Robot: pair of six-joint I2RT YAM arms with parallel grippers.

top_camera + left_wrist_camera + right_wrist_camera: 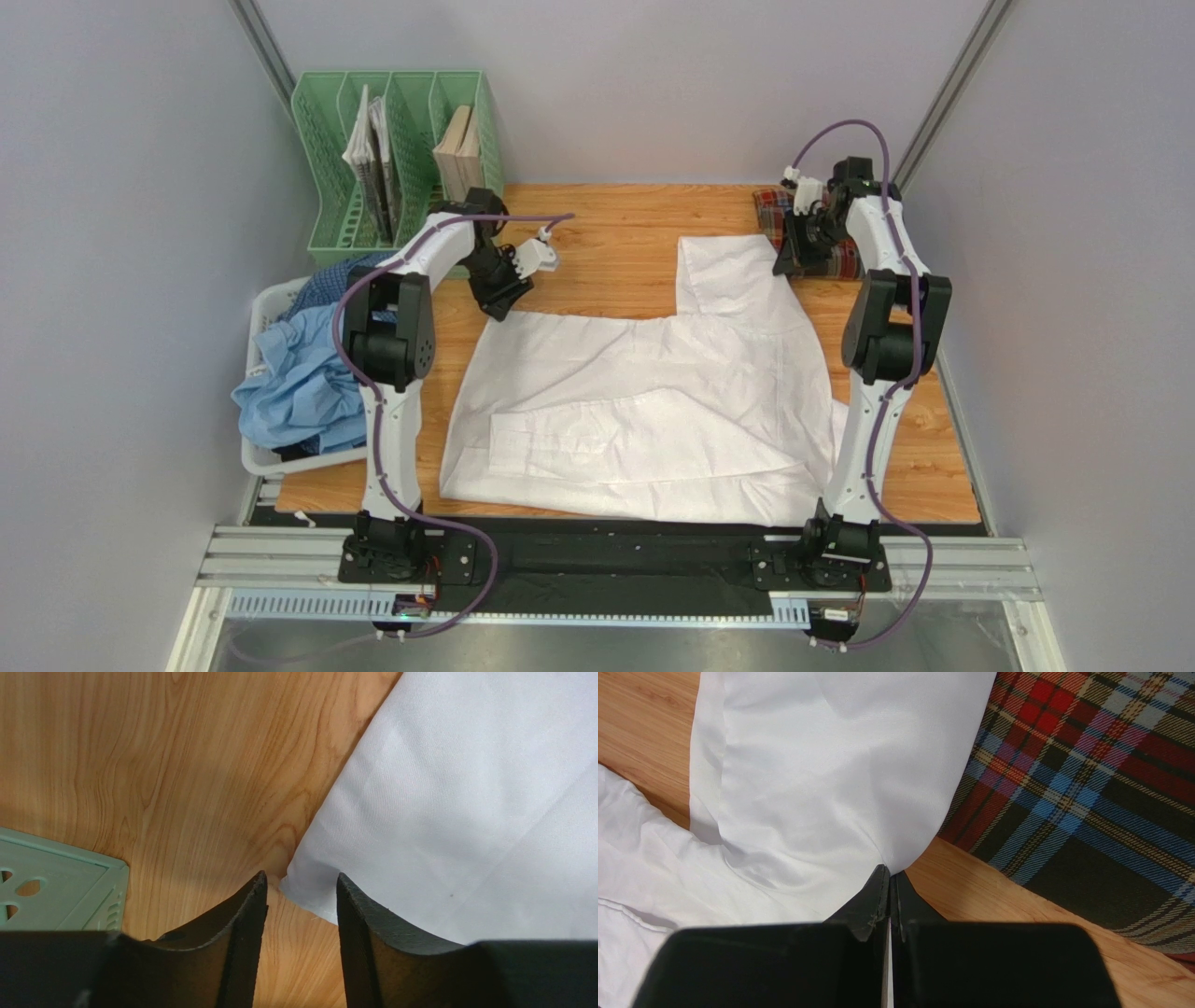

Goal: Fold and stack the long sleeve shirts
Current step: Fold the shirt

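Nearest the arm bases, a plain white cloth shirt (659,399) lies spread on the wooden counter (617,224). At far left, crumpled blue shirts (302,389) fill a white plastic basket (271,304). The left claw (300,880) is released, its jaws straddling the white shirt's corner. The right claw (889,873) is clenched on that shirt's far edge, beside a red-green-navy plaid shirt (1088,784).

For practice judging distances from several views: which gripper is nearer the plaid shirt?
Right. The right gripper pinches the white shirt at its edge beside the plaid shirt; the left gripper is far across the table.
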